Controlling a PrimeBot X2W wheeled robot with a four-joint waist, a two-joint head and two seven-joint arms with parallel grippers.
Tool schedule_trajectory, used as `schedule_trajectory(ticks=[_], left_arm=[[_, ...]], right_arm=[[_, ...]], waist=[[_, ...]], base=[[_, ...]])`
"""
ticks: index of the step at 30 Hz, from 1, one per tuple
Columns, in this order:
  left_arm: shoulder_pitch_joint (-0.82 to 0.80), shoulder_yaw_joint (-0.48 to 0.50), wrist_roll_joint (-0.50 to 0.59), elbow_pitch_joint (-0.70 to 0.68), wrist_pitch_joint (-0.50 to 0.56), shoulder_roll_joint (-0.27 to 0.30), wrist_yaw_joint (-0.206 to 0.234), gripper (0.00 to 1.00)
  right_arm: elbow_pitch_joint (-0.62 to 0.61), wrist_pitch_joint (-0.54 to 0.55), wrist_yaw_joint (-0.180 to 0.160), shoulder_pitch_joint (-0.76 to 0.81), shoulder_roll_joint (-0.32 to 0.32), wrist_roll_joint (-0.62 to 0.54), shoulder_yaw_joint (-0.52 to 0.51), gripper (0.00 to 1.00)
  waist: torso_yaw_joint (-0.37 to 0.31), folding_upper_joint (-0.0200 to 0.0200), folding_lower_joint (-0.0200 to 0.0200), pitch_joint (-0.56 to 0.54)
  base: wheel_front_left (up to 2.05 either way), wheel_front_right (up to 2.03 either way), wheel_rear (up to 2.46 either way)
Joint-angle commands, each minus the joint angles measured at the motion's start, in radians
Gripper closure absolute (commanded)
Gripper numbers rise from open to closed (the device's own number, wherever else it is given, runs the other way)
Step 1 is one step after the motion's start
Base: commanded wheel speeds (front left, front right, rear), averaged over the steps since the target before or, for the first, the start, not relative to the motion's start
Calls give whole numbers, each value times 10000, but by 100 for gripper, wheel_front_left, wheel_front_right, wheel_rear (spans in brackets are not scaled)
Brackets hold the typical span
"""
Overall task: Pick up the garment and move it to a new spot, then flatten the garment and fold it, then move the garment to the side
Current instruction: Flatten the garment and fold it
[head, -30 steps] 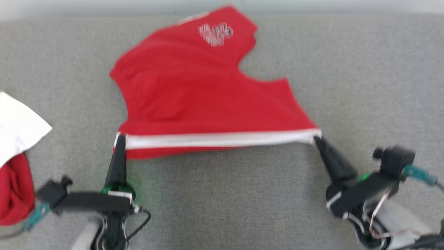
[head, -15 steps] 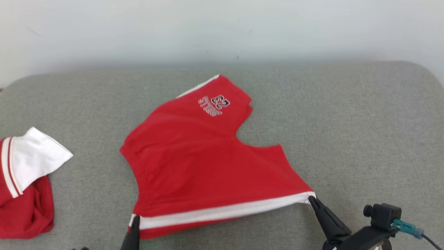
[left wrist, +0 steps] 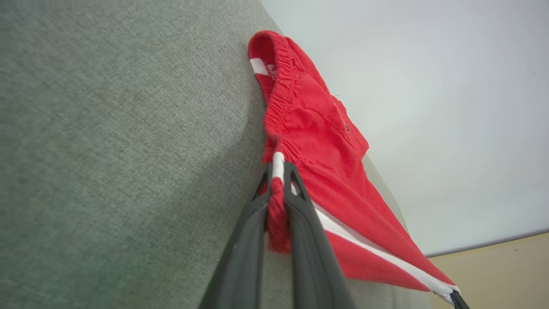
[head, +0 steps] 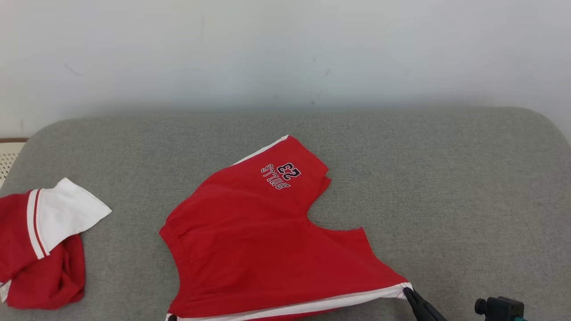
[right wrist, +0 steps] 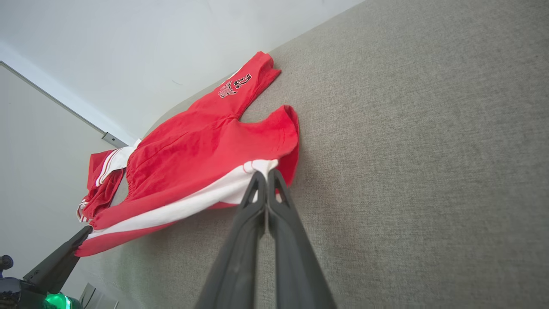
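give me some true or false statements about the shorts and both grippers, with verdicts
1. The left gripper is shut on the red shorts. True.
2. The right gripper hangs open above the shorts. False: it is shut on their white-striped corner.
3. A second red and white garment lies apart from the shorts, on the robot's left. True.
4. The shorts are printed with 45. False: the print reads 23.

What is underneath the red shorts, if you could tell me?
The grey fabric surface shows around the red shorts and below the striped edge pinched by the left gripper and right gripper. Anything beneath their middle is hidden by the cloth.
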Motion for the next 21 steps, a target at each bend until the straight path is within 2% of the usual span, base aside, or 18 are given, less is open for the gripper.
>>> schedule_trajectory(ticks=[1, 5, 10, 16, 21], left_arm=[[190, 141, 133, -111, -16, 7, 1, 100], [59, 282, 176, -421, -18, -42, 1, 100], [-615, 274, 296, -856, -18, -150, 1, 100], [-1932, 392, 295, -950, -18, -445, 1, 100], [-3197, 645, 725, -568, -16, -736, 1, 100]], right_arm=[[-56, -13, -10, 31, -78, -131, -111, 100], [-163, -14, -10, -182, 87, -413, -399, 100], [-50, -13, -10, -885, 492, -1428, -1129, 100], [775, -11, -10, -2656, 925, -2481, -1726, 100], [1676, -11, -10, -4385, 1086, -2676, -1658, 100]], waist=[[-1, 1, 2, 24], [53, 1, 2, 127], [325, 1, 2, 623], [915, 1, 2, 1699], [1497, 1, 2, 2530]], base=[[0, 0, 0], [0, 0, 0], [0, 0, 0], [0, 0, 0], [0, 0, 0]])
